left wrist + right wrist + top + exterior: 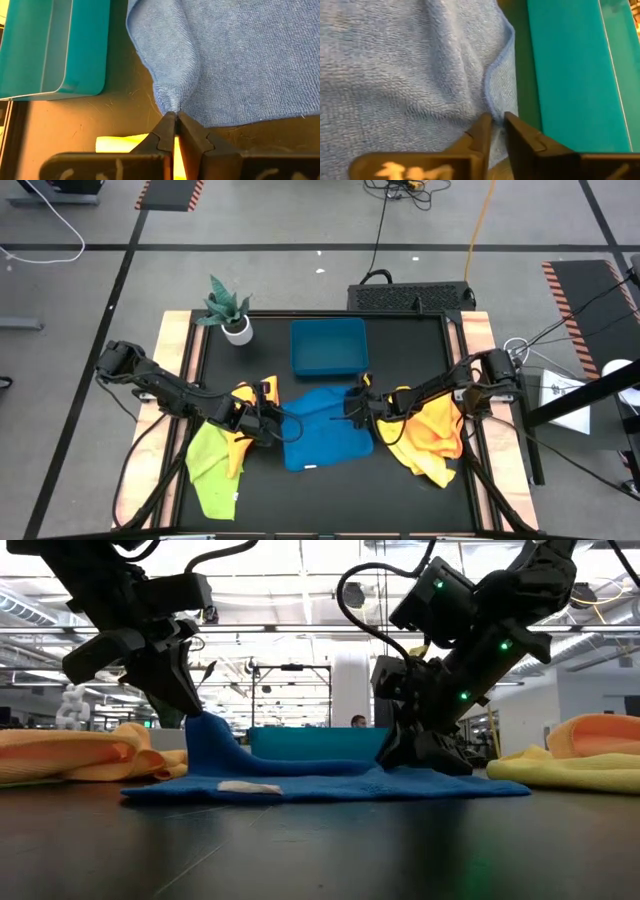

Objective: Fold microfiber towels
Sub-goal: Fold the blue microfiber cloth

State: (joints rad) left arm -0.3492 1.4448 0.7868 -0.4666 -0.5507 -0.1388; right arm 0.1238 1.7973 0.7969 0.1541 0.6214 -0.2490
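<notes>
you had the blue towel (322, 430) spread in the middle of the black table (400, 500), just in front of the blue tray (328, 346), which stood toward the far side and looked empty as far as the high view showed. your left gripper (174, 118) was pinched shut on the towel's corner near the tray, and in the low view that corner was lifted off the table into a peak (205, 735). your right gripper (496, 120) was down at the towel's other far corner, right beside the tray wall (565, 80); its fingers (482, 131) were nearly together with the towel's hem at their tips, but you couldn't tell whether they had hold of it. a lime green towel (212, 470) and a yellow towel (240, 430) lay bunched under the left arm, and an orange and yellow heap (430, 440) lay under the right arm. a potted plant (230, 310) stood at the table's far left corner.
</notes>
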